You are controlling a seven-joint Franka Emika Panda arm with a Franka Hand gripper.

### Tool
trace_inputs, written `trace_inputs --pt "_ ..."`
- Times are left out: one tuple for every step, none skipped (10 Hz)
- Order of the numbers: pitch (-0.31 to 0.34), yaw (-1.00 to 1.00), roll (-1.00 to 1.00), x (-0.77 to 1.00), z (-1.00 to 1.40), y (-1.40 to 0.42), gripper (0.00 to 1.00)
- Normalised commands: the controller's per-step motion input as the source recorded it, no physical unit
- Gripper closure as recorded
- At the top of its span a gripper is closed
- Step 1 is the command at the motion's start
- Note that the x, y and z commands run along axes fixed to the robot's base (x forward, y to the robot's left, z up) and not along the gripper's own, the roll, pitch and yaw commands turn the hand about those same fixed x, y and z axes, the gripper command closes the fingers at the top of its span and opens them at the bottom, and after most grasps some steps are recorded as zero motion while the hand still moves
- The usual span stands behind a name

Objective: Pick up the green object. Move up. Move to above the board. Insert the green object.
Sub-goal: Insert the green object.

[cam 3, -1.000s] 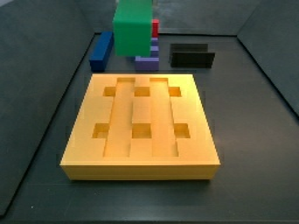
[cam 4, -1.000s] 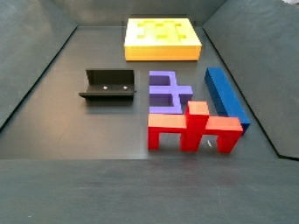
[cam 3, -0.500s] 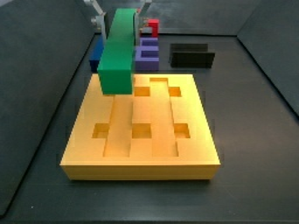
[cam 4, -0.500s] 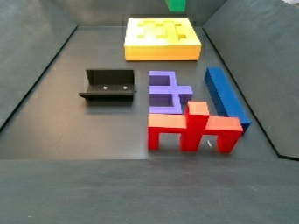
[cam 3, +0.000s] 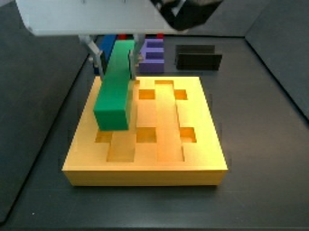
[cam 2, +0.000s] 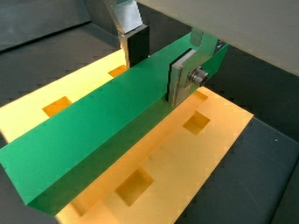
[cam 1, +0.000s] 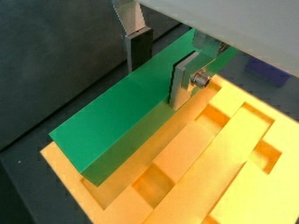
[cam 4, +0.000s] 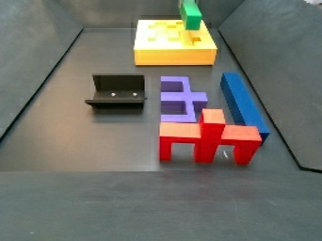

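Dark surface (cam 3: 259,135) is carrying the board (cam 3: 151,153); gripper (cam 1: 162,68) fingers (cam 1: 184,77) are clamping the green object (cam 3: 115,86) above it

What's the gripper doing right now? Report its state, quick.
Gripper: shut on the green bar, holding it above the board.

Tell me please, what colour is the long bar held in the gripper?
Plain green. The green object shows best in a wrist view, clamped in the gripper above the board.
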Motion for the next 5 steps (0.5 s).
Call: trace_inputs --pt "-0.036 0.00 0.00 0.00 -0.60 -0.28 1.00" --pt "0.000 0.00 0.02 0.00 -0.43 -0.07 1.00" --pt "0.000 0.00 0.04 0.02 -0.45 0.00 1.00" --pt "0.011 0.06 0.19 0.08 -0.29 -0.05 1.00" --pt "0.019 0.03 0.23 0.15 -0.24 -0.07 1.00"
